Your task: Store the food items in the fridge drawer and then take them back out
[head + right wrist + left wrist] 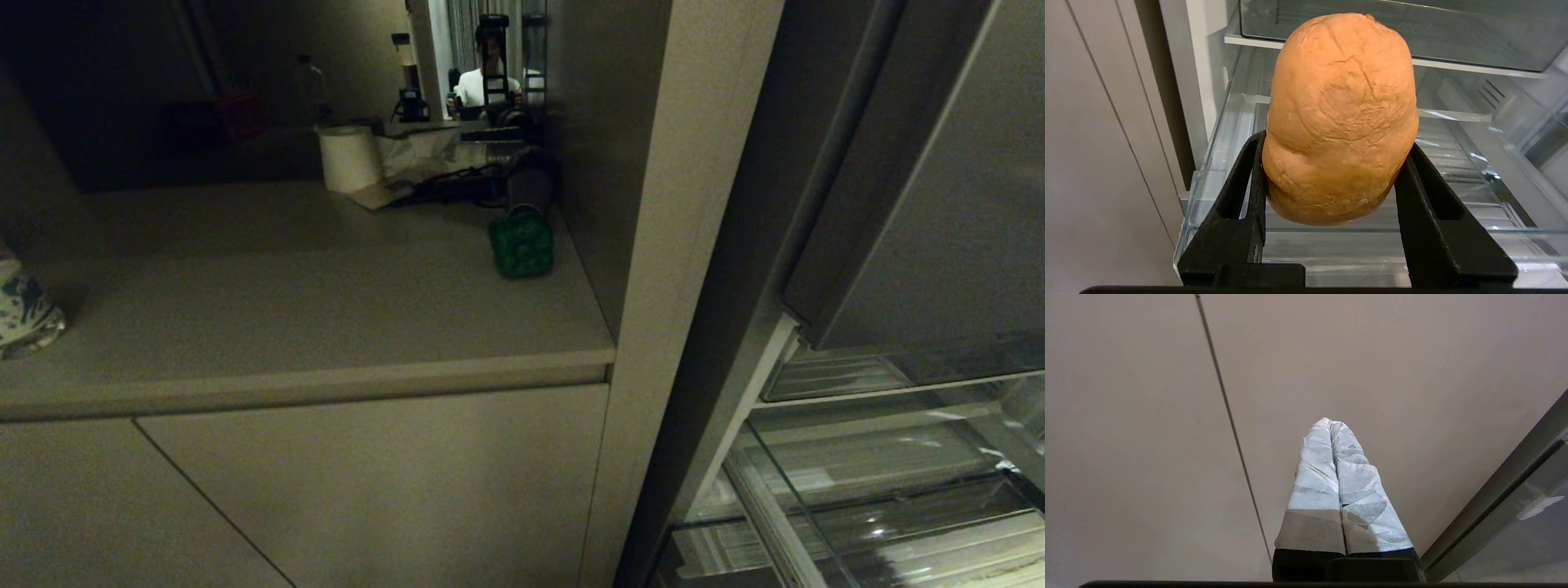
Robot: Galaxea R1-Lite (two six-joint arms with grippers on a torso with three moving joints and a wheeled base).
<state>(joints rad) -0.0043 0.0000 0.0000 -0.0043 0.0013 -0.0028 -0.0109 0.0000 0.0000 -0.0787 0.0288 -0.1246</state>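
Right wrist view only: right gripper [1331,192] half open, black fingers [1241,204] clamped on potato-like food item [1340,118], held before pulled-out clear fridge drawer [1372,241]. Left wrist view only: left gripper [1331,422] closed, empty, wrapped fingers [1314,473] together, facing beige cabinet door [1147,437]. Head view: no arms; counter [286,302] left with green object [521,243], paper roll [349,158]; drawer right. Food item tan-orange, rounded, cracked dull skin.
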